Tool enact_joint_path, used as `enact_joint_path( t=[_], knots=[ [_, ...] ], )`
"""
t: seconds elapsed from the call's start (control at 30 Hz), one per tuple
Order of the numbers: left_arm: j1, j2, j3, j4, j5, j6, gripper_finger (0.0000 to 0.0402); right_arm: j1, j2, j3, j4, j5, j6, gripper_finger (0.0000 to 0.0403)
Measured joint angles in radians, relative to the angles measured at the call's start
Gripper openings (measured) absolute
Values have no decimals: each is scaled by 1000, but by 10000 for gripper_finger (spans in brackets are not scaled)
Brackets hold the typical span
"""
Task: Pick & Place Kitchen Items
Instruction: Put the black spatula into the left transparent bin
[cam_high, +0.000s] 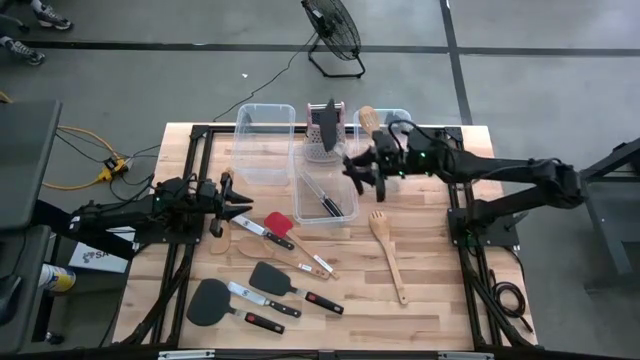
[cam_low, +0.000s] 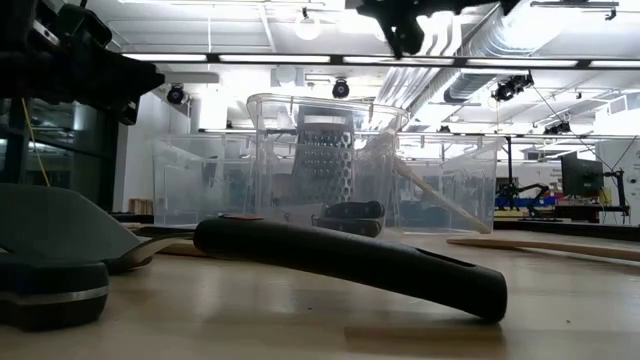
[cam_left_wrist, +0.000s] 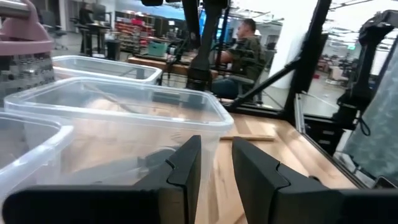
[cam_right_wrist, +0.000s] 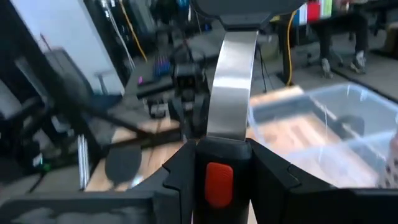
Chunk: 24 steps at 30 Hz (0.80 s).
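High view, progress: you are looking at a job partly done; knives (cam_high: 328, 203) are lying in the middle bin (cam_high: 305, 212), a wooden spoon (cam_high: 367, 116) is leaning in the far right bin (cam_high: 403, 116), and the left bin (cam_high: 250, 117) is showing nothing inside.
High view, left to do: spatulas, among them a red spatula (cam_high: 277, 221), knives and wooden pieces are waiting on the desk (cam_high: 440, 290) in front of the left arm; one wooden fork (cam_high: 386, 252) is lying apart.
High view, right gripper (cam_high: 360, 172): it is hovering at the middle bin's far end.
High view, left gripper (cam_high: 236, 197): it is waiting beside the loose utensils.
Low view: a black handle (cam_low: 350, 262) is lying across the front; the grater (cam_low: 325, 165) is standing behind the middle bin.
Left wrist view: your jaws are standing narrowly apart, holding nothing.
Right wrist view: your jaws are clamping a black-headed spatula (cam_right_wrist: 232, 87) by its dark handle.
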Motion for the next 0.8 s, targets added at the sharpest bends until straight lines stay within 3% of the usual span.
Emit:
enact_joint_path(
  t=[0.13, 0.37, 0.5, 0.8],
  knots=[
    [0, 0, 0, 19, -20, 0, 90, -51, 71, 16, 132, -38, 40, 104],
    [0, 0, 1, 203, -152, 0, 90, -108, 182, 149, 133, -151, 16, 104],
    [0, 7, 27, 198, -226, 0, 90, -151, 240, 231, 135, -260, 10, 104],
    [0, 31, 52, 369, -233, -24, 90, -220, 296, 326, 133, -427, 41, 104]
  ],
)
